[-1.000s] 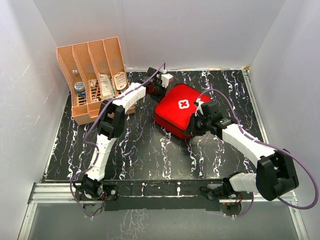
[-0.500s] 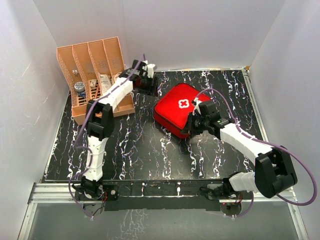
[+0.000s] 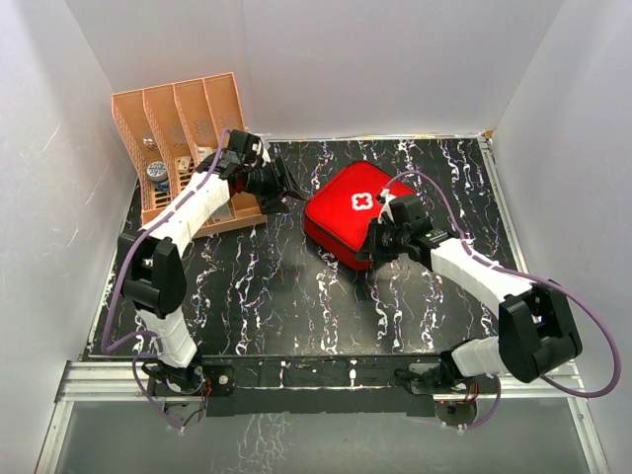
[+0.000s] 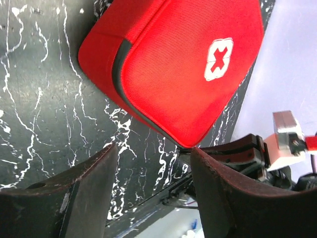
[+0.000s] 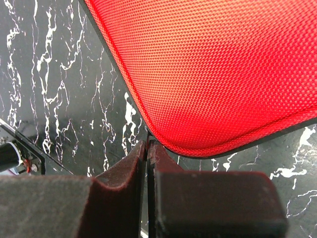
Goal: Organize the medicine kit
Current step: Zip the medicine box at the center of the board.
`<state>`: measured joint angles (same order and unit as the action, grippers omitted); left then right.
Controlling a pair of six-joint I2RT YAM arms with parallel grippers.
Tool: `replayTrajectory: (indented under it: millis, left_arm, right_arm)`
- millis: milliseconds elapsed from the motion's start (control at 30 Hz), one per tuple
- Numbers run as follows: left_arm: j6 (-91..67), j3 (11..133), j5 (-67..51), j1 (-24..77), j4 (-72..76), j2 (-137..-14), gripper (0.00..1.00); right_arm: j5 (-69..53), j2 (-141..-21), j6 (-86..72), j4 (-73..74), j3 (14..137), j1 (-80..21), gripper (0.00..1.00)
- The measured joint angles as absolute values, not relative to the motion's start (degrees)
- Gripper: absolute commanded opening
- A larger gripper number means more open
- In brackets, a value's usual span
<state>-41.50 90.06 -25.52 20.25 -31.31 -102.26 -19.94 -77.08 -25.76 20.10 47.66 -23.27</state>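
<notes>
Right now the medicine kit (image 3: 341, 222) lies flat on the black marbled table (image 3: 276, 296), a little right of the table's middle and turned so that one corner points toward the arms. It is zipped shut, red all over, with the white cross (image 3: 363, 203) facing up on its lid.

To the kit's left, well apart from it, an orange rack (image 3: 128, 128) stands against the back left corner. Its slots hold a few small things, among them some pale packets, though they are too small to tell further.

Between the rack and the kit hangs the left gripper (image 3: 281, 190), just off the kit's left corner and not touching it. From the left wrist its two dark fingers (image 4: 89, 198) stand apart with bare table between them and nothing in their hold. The kit fills the space beyond them, and a black strip runs along the side seam that faces that camera.

At the kit's near corner sits the right gripper (image 3: 372, 252), its arm reaching in from the kit's right. In the right wrist view its fingers are pressed together, only a thin line between them, and their tips meet the dark piping at the rounded corner of the red fabric. Whether something thin from the zip is pinched there cannot be made out.
</notes>
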Motion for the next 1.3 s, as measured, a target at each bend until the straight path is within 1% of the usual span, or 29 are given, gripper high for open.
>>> replayTrajectory:
  millis: [200, 567, 833, 1000, 1300]
  left_arm:
    - [-50.4, 86.8, -24.8, 21.1, -28.9, -104.7, 0.59]
    - [-60.3, 86.7, -22.1, 23.1, -23.8, -108.2, 0.58]
    - [-62.8, 86.7, -20.7, 24.1, -21.9, -109.5, 0.58]
    - [-63.1, 86.8, -20.0, 24.1, -21.1, -113.2, 0.57]
    - [-63.4, 88.1, -19.6, 24.3, -20.2, -116.1, 0.58]
  right_arm:
    - [-19.0, -79.3, -26.1, 19.7, 49.6, -23.3, 0.00]
    - [-16.1, -85.1, -27.4, 17.6, 54.8, -25.9, 0.00]
    - [-15.7, -89.4, -27.6, 17.0, 58.9, -27.5, 0.00]
    - [-15.4, -91.5, -27.6, 16.8, 61.4, -28.1, 0.00]
    - [-15.1, -92.5, -27.5, 16.9, 62.5, -28.9, 0.00]
